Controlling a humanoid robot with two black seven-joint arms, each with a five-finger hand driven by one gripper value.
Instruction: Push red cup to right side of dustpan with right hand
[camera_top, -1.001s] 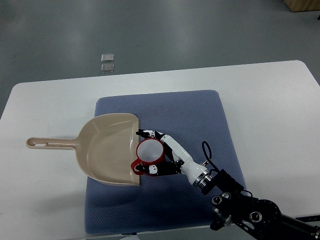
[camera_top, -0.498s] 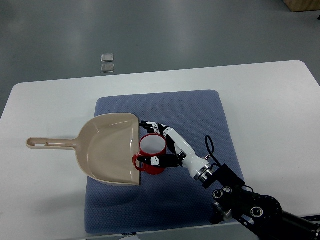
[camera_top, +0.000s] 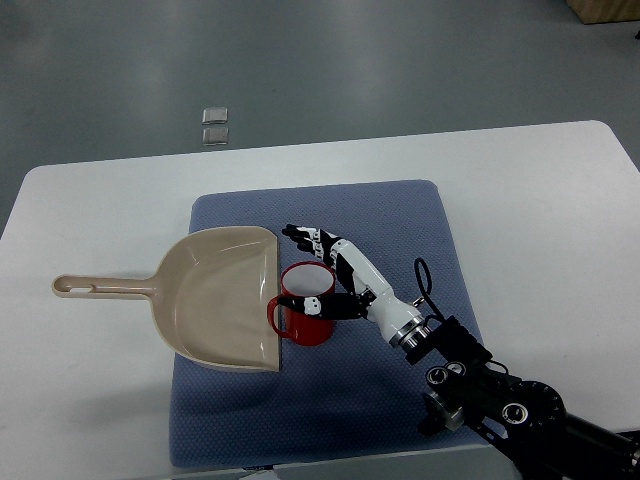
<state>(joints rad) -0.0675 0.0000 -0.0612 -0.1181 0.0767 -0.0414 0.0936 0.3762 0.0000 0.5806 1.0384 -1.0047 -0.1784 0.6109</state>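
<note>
One robot hand (camera_top: 322, 272), the right one, reaches in from the lower right of the frame on a white and black arm. Its fingers (camera_top: 300, 238) are spread and curved around a red cup (camera_top: 305, 315), with some fingertips past the cup's upper rim and the thumb (camera_top: 318, 305) lying across the cup's front wall, so the hand cradles the cup loosely rather than closing tight on it. The red cup is tipped toward the back of the mat near the centre of the frame, its white inside visible from above and its handle pointing left. That handle touches or just overlaps the right edge of a beige dustpan (camera_top: 210, 300). The dustpan lies flat with its open mouth facing right and its long handle stretching toward the left edge of the frame. Cup and dustpan pan both rest on a blue mat (camera_top: 400, 230), which lies on a white surface (camera_top: 100, 200). Beyond the surface, at the upper left, two small pale square objects (camera_top: 214, 125) sit on the grey floor (camera_top: 400, 60).
</note>
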